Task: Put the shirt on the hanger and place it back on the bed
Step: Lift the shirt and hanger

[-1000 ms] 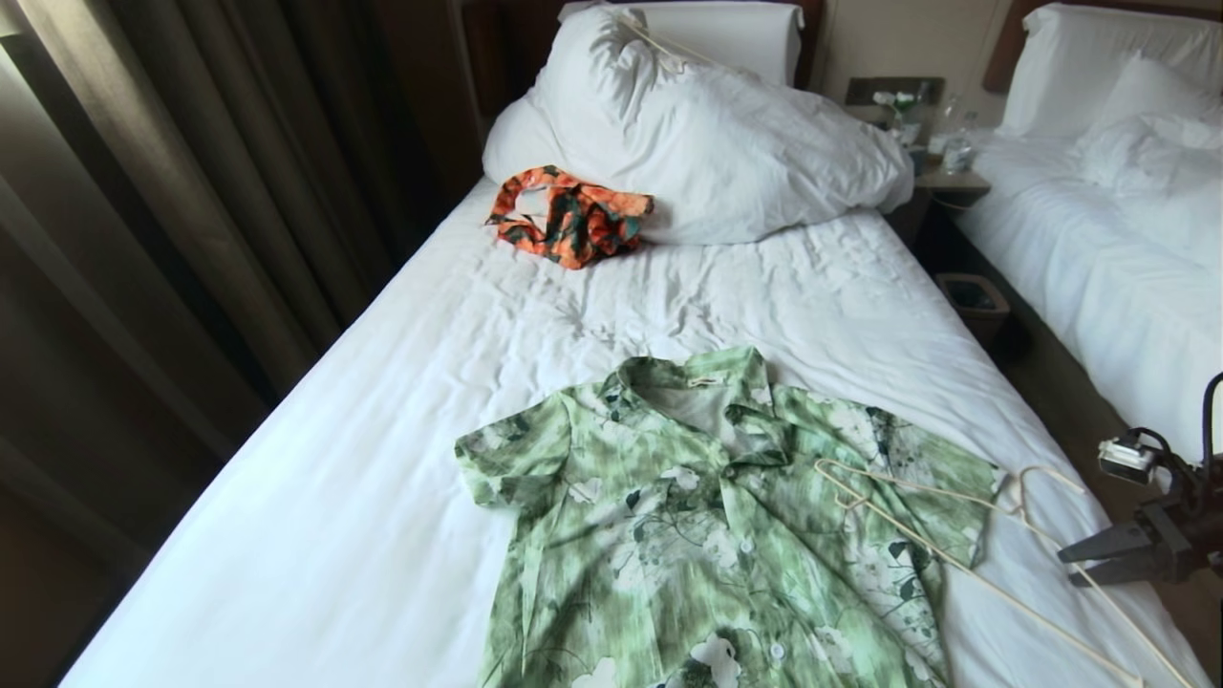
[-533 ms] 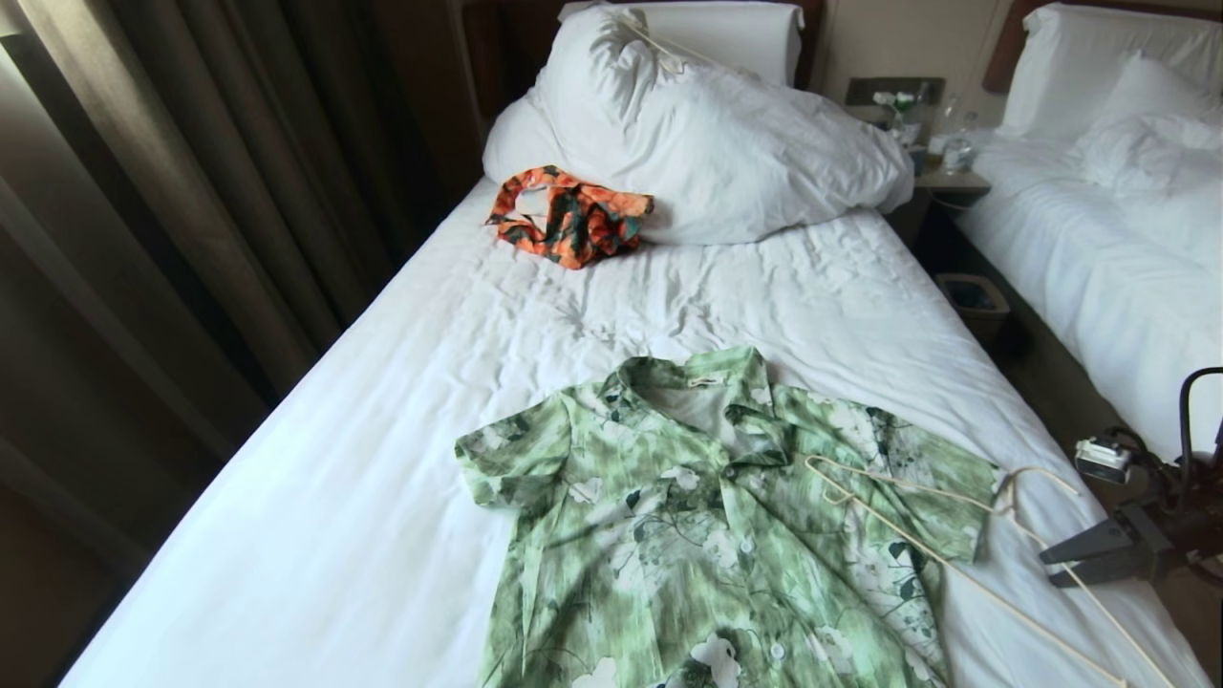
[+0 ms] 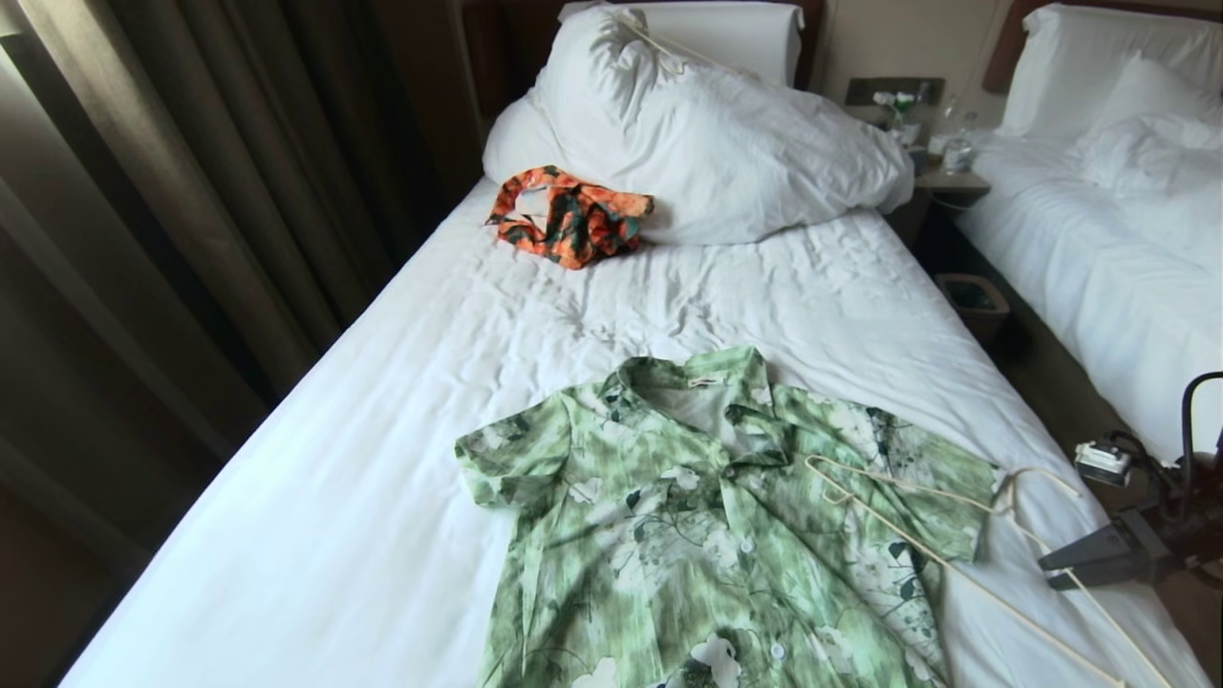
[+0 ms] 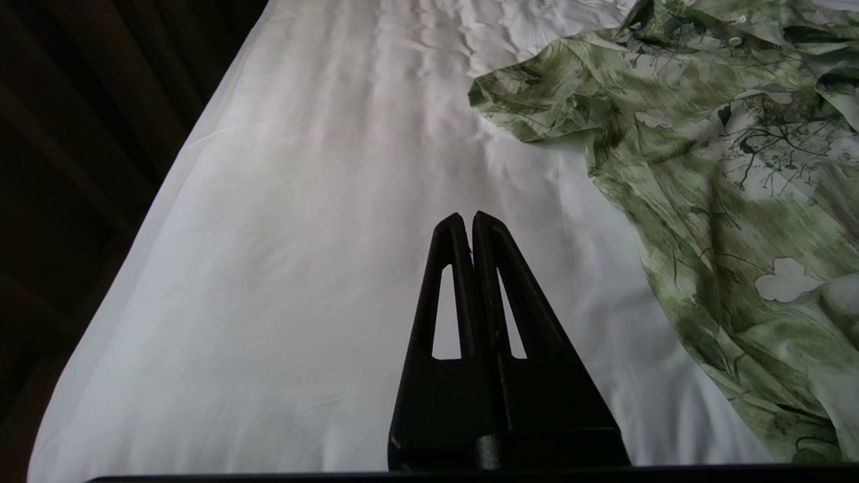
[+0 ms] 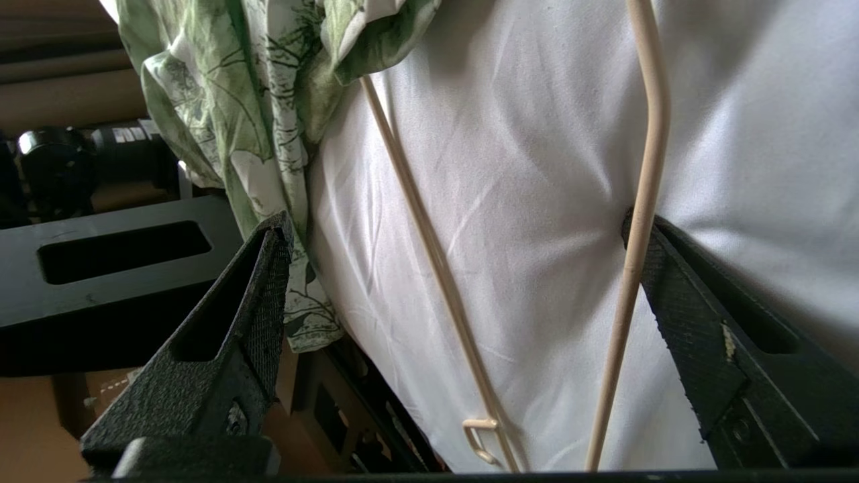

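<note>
Hanger [image 5: 429, 261] rods between wide right hand [image 5: 456, 248] fingers, wrist view only

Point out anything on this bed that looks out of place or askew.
The hanger lies skewed across the shirt, one end on its sleeve, the rest running off toward the bed edge. An orange patterned garment sits crumpled against the bunched duvet. The right gripper has open jaws straddling the hanger.

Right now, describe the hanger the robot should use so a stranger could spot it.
On the bed nearest the curtains, find the green floral shirt. The hanger lies across its sleeve toward the right gripper, thin and cream; a second similar one sits far off on the pillow.
</note>
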You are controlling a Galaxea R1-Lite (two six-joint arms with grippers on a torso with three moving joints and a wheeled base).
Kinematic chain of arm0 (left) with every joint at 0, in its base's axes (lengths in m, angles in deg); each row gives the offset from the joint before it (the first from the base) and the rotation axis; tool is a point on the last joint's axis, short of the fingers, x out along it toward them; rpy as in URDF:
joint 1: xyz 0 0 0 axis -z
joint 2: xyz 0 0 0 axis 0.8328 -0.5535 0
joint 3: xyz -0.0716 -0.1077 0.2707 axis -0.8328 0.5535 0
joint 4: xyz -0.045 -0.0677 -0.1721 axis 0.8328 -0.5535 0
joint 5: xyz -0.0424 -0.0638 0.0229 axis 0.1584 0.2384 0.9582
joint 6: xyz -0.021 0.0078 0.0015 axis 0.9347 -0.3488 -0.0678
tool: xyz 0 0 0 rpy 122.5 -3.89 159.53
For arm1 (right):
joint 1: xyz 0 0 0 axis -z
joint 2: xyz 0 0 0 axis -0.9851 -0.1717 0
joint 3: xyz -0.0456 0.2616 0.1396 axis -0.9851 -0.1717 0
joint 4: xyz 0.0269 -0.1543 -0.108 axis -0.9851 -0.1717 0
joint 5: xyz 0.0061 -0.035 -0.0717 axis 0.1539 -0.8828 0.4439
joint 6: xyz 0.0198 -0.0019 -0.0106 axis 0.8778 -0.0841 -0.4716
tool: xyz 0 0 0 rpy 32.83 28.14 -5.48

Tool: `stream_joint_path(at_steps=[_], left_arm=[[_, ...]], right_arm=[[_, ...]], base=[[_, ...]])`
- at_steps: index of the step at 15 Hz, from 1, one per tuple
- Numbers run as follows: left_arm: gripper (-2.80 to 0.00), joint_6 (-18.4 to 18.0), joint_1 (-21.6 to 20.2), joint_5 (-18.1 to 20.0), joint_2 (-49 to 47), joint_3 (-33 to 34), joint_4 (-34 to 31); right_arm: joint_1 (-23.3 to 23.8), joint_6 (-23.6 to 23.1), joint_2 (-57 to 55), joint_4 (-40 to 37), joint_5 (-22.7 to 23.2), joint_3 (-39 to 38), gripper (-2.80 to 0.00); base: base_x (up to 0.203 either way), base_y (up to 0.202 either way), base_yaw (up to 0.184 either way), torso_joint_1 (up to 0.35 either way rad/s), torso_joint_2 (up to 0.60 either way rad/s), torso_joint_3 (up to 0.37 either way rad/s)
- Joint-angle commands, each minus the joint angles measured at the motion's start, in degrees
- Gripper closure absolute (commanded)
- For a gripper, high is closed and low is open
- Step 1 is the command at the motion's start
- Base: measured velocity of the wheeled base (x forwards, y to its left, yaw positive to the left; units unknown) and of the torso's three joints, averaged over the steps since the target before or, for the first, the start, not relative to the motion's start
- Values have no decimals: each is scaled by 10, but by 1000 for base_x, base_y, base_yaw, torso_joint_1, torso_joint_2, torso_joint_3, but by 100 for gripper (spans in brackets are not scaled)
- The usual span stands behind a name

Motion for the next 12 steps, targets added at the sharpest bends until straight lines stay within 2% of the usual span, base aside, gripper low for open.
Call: stream_joint_path(at_steps=[1, 4, 7, 12], left_arm=[[0, 0, 0, 0, 1, 0, 0], [0, 0, 0, 0, 1, 0, 0], [0, 0, 0, 0, 1, 0, 0], [0, 0, 0, 0, 1, 0, 0]], right_arm=[[-8, 4, 14, 54, -7, -45, -280], [-14, 9, 32, 164, -12, -122, -280], [-45, 9, 58, 176, -6, -161, -280], [-48, 10, 65, 176, 29, -163, -280]], base=[[0, 0, 0, 0, 0, 0], [0, 0, 0, 0, 0, 0], [0, 0, 0, 0, 0, 0], [0, 0, 0, 0, 0, 0]])
